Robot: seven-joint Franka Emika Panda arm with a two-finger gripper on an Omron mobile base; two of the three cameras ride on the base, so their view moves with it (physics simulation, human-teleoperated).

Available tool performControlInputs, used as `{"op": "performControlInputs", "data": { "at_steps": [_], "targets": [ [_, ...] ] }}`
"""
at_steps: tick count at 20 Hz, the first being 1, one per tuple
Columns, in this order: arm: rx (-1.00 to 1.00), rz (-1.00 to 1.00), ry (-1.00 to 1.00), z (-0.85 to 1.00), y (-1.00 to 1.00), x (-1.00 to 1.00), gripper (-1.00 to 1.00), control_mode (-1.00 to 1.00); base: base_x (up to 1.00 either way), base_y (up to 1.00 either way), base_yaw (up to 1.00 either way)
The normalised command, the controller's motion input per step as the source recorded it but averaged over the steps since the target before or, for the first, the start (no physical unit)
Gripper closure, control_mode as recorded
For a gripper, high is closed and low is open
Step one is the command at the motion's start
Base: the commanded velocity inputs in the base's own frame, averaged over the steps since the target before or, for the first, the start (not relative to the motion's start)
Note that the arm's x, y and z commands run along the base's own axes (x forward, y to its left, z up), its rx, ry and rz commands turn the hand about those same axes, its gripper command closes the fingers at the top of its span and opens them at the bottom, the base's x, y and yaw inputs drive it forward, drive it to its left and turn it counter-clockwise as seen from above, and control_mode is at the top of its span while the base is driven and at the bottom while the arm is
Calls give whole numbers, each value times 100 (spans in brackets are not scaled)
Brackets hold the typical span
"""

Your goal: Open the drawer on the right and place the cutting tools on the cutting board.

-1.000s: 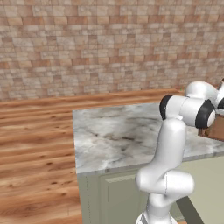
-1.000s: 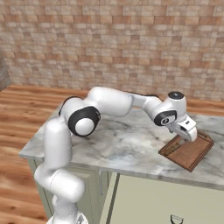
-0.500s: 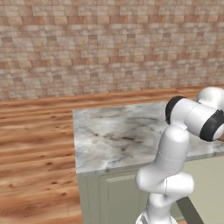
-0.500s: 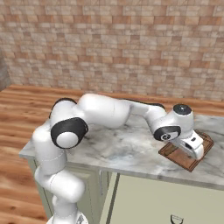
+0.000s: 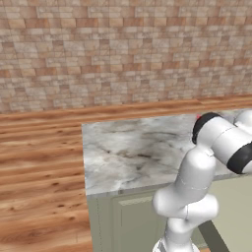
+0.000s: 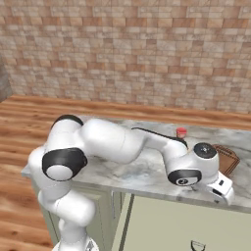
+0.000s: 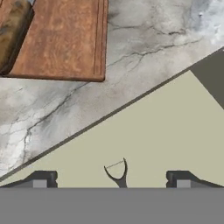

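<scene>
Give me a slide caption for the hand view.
Open gripper hovers over beige drawer front and its handle; cutting board beyond on marble counter.

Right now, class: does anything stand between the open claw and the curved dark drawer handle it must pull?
Nothing visible does. In the hand view the claw is open, with the curved dark drawer handle between its fingertips against the plain beige drawer front.

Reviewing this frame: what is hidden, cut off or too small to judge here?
- cutting board, right base view: mostly hidden behind the arm's wrist; its contents cannot be told.
- dark object on the board, hand view: cut off by the left and top edges; cannot be identified.
- small red object, right base view: too small to identify.
- drawer handle, hand view: its lower part is cut off.
- gripper, hand view: tips wide apart, holding nothing.
</scene>
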Motion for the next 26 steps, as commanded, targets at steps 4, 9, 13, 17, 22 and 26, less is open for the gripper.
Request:
{"op": "performControlInputs", "data": {
  "at_steps": [4,9,13,17,22,26],
  "targets": [
    [0,1,1,-7,0,-6,-100,-100,0,0,0],
    [-3,0,12,-42,0,-2,-100,-100,0,0,0],
    [-5,0,17,-52,0,0,-100,-100,0,0,0],
    [0,0,11,-45,0,-1,-100,-100,0,0,0],
    [0,0,11,-44,-5,-4,-100,-100,0,0,0],
    [0,0,6,-41,-21,-17,-100,-100,0,0,0]
  ]
}}
